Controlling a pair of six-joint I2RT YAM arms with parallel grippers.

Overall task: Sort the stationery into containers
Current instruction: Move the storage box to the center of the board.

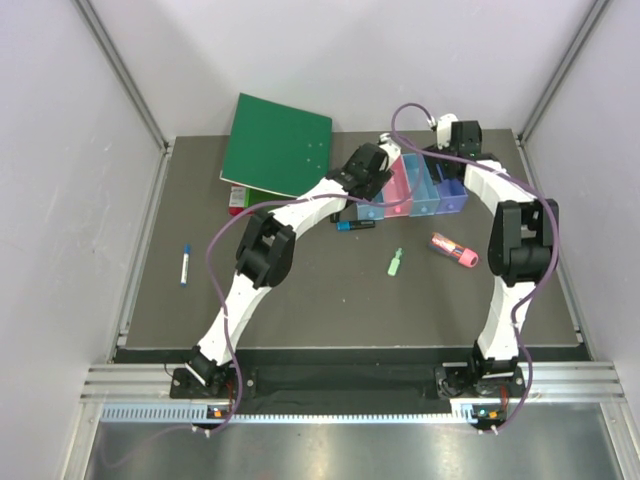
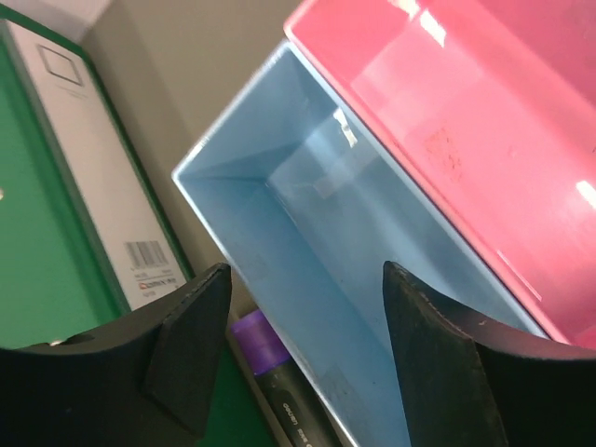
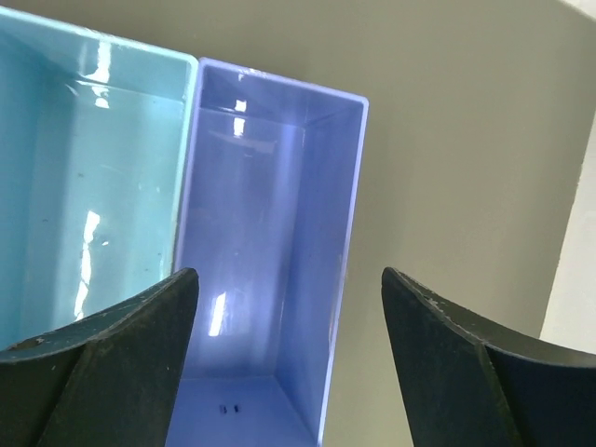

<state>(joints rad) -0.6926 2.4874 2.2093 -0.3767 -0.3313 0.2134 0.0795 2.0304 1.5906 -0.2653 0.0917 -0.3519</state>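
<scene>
- The left gripper has its jaws spread wide with nothing between them. It hangs over the near end of the left light-blue bin.
- In the left wrist view, one finger sits outside the bin's wall and the other lies over its inside. I cannot tell whether either touches the plastic.
- The pink bin adjoins that bin on its far side from the green binder.
- The purple-capped black marker lies on the table just beside the left bin's outer wall, under the left finger.
- The right gripper is also spread wide and holds nothing. It hangs above the purple bin, the end bin of the row.
- The right light-blue bin is joined to the purple one.
- On the dark table, the small green piece and the chunky pink-red tube lie in front of the bins, apart from each other.
- The blue-capped white pen lies well off to the left, far from the row.
</scene>
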